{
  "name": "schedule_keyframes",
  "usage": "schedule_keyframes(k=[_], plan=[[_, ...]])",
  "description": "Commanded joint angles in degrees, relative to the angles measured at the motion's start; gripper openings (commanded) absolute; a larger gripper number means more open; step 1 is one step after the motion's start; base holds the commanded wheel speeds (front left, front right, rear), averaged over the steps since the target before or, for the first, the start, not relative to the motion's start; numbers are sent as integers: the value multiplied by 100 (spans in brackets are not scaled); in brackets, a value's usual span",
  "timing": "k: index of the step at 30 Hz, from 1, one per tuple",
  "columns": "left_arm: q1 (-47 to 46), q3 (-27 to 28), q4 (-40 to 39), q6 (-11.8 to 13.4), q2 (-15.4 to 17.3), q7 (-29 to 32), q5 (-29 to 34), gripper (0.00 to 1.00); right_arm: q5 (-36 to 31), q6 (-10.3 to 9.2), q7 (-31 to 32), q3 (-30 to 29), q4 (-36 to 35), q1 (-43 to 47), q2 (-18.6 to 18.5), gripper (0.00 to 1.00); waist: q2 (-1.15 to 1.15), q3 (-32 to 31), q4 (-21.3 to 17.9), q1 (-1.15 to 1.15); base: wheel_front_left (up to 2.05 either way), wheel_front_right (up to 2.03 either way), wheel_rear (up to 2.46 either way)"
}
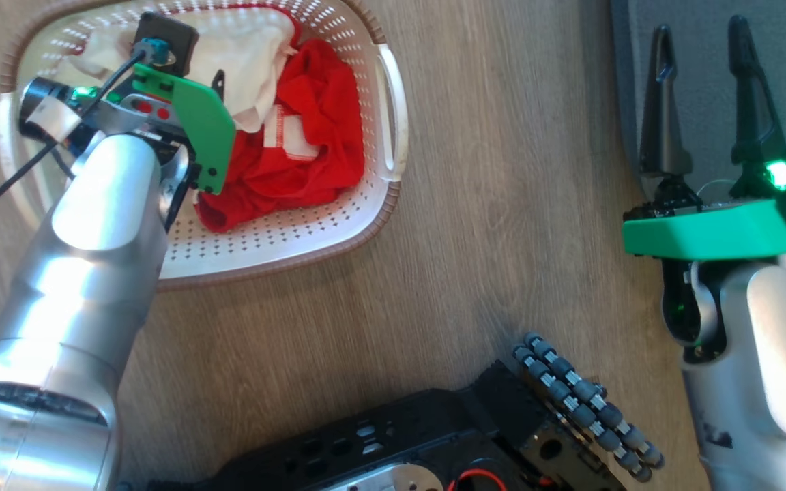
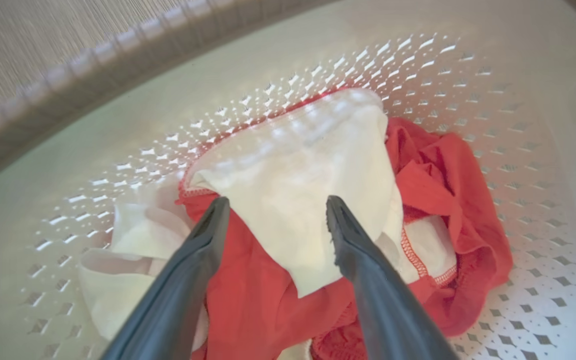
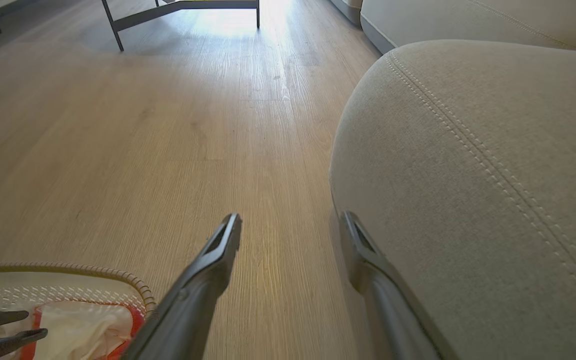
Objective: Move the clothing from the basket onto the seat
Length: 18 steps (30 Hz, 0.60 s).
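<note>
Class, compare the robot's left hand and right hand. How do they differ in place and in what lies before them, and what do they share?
1. The left hand is above the basket. The right hand is outside it, by the edge of the seat.
2. The left hand points at the clothing, with white cloth showing between its fingers. The right hand points along the floor and the seat's side.
Shared: both are open and hold nothing.

No text, brand or number can be read (the white tag (image 1: 52, 117) looks blank); no signs either.
</note>
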Motion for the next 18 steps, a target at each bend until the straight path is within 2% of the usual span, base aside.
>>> schedule_keyframes(k=[1,11,18], plan=[[-37,103,-28,53,161,28,-54,100,46,40,-28,85,-195,283,46,100,0,73,-67,-1,0,0,0],[-307,124,380,0,311,-74,-168,100,168,40,-28,219,-290,498,81,100,0,298,-276,-1,0,0,0],[-492,175,657,-61,246,-119,-335,100,228,40,-28,183,-328,646,83,100,0,411,-268,-1,0,0,0]])
